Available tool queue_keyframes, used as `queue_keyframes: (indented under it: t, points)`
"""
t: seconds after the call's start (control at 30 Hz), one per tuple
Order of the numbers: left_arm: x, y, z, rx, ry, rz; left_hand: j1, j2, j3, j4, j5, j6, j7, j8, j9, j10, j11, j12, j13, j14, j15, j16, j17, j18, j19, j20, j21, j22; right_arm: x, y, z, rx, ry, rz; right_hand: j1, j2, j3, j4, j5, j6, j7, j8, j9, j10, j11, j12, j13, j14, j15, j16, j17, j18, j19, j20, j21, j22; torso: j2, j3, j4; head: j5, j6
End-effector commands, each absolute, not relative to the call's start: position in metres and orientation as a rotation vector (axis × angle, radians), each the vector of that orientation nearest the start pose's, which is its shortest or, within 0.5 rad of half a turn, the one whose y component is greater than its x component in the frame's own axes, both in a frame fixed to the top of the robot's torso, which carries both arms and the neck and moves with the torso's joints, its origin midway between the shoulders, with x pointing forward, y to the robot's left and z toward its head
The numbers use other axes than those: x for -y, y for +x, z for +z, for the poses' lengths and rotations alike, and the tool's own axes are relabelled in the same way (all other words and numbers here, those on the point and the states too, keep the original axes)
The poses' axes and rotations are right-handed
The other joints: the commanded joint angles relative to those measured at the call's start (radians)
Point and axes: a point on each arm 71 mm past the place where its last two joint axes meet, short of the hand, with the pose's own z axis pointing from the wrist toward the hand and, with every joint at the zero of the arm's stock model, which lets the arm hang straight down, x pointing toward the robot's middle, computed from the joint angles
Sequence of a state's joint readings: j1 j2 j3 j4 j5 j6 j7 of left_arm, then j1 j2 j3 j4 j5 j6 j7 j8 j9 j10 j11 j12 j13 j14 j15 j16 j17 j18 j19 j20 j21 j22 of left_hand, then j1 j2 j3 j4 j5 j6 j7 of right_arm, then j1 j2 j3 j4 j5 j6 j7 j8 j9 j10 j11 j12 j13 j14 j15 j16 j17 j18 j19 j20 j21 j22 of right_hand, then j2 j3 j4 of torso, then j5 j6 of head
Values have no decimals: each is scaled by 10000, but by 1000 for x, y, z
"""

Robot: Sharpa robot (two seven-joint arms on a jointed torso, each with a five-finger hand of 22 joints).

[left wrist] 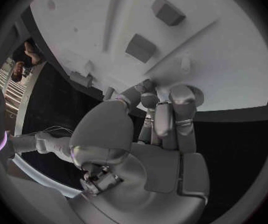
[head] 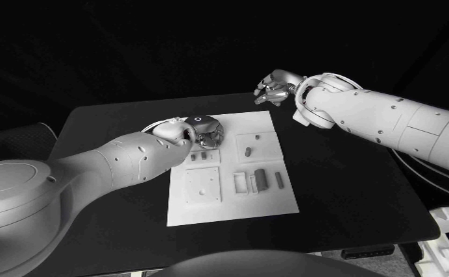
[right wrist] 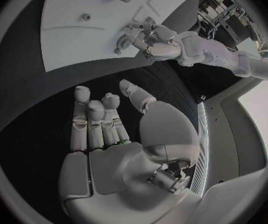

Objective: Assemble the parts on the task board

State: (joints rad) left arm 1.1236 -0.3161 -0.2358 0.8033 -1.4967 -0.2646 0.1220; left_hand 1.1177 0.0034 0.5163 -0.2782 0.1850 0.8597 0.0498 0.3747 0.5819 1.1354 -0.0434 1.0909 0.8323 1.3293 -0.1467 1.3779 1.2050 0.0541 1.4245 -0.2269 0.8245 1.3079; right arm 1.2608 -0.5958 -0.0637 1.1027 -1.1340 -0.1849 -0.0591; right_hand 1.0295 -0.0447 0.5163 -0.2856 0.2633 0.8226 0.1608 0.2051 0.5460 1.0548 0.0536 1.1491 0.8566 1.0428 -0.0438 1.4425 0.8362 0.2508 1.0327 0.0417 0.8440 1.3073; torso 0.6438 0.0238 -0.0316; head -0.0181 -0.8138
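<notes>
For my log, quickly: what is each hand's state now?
Left hand: over the task board, grasp cannot be told.
Right hand: open, holding nothing.

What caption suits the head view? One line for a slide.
Left hand low over the white task board; right hand raised beyond its far corner.

My task board (head: 224, 209) reads plain white on the black table (head: 355, 192), its small parts (head: 262, 178) showing grey; my left hand (head: 207, 132) is shiny silver with a dark patch, my right hand (head: 275, 89) silver too, both on white arms (head: 374, 118)
</notes>
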Motion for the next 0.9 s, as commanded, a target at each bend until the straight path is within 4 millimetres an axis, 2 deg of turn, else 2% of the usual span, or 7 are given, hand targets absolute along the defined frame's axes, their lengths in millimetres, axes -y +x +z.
queue_keyframes:
  t: [0.03, 0.63, 0.9]
  points:
    - [-119, 537, -310, -18155, 4466, -5742, -32, 61, 72, 2, 54, 1946, 161, 30, 23, 53, -18, -45, 10, 86, -21, 31, 12, 861, 76, -17, 44, 149, 198, 564, -193, -18127, 1248, 6659, -126, 5, 25, 20, 22, -17, 82, 46, -11, -58, 15, 45, -17, 4, -65, 68, -10, 110, 20, -29, -38, 127, 0, -6, -4, -7, 5]
    - [-135, 533, -305, -18207, 4081, -5897, -42, 53, 89, 5, 73, 1946, 153, 30, 110, 70, -28, -51, 13, 100, -30, 29, 8, 854, 90, -26, 46, 144, 203, 564, -193, -18113, 1306, 6598, -137, 1, 26, 21, 19, -19, 82, 46, -11, -58, 15, 46, -19, 4, -65, 68, -12, 110, 21, -30, -39, 126, -9, 3, 5, -26, 50]
    - [-143, 535, -291, -18036, 3775, -6026, -44, 49, 94, 5, 74, 1943, 151, 27, 134, 75, -29, -54, 14, 110, -32, 33, 17, 853, 93, -28, 46, 142, 204, 564, -193, -18113, 1320, 6578, -139, -1, 28, 20, 19, -19, 81, 46, -11, -58, 14, 46, -19, 4, -66, 68, -13, 110, 22, -30, -39, 126, -8, -3, 13, -23, 76]
